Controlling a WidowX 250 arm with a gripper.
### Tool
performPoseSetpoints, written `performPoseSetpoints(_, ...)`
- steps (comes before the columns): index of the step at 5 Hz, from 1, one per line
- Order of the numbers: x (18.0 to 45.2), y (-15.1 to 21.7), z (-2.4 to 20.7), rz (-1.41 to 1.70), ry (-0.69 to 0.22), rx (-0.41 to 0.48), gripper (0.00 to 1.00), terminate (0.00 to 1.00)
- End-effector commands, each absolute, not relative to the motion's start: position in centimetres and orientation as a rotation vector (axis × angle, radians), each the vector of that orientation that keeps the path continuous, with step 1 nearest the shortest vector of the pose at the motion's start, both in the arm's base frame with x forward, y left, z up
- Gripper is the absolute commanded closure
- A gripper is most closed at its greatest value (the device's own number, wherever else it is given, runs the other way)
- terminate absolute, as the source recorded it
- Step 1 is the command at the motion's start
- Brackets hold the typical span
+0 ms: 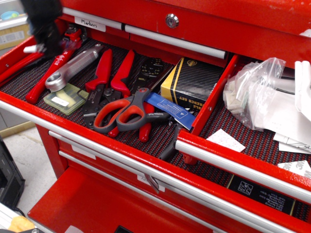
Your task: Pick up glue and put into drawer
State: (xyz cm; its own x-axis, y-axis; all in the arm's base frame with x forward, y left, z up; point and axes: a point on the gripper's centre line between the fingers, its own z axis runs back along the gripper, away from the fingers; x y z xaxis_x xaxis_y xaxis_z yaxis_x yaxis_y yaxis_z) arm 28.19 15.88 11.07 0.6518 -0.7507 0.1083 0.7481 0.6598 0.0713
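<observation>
The blurred gripper (44, 36) gripped the glue (36, 48) crosswise at far left; the drawer (243, 138) lay far right.

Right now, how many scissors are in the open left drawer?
1: the red-and-grey scissors lie at the drawer's front middle, on top of the red-handled pliers. Others may be hidden beneath.

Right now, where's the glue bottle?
The glue is at the far left, held up in the blurred gripper above the left drawer's back corner, beside the long red-handled pliers.
</observation>
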Motion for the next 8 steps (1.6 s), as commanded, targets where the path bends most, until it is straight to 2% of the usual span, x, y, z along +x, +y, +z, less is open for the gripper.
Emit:
performPoseSetpoints(1,27.8,6.6,18.2,-0.534,-0.067,0.14,1.0,0.0)
performPoseSetpoints(2,27.6,2.0,18.7,-0.309,-0.105,0.124,1.0,0.0)
performPoseSetpoints(3,28.8,-2.8,18.7,-0.06,-0.11,0.208,1.0,0.0)
performPoseSetpoints(5,30.9,-10.5,19.7,0.227,-0.13,0.146,1.0,0.0)
performPoseSetpoints(6,30.9,-10.5,19.7,0.227,-0.13,0.146,0.0,0.0)
performPoseSetpoints(8,30.9,-10.5,19.7,0.227,-0.13,0.146,0.0,0.0)
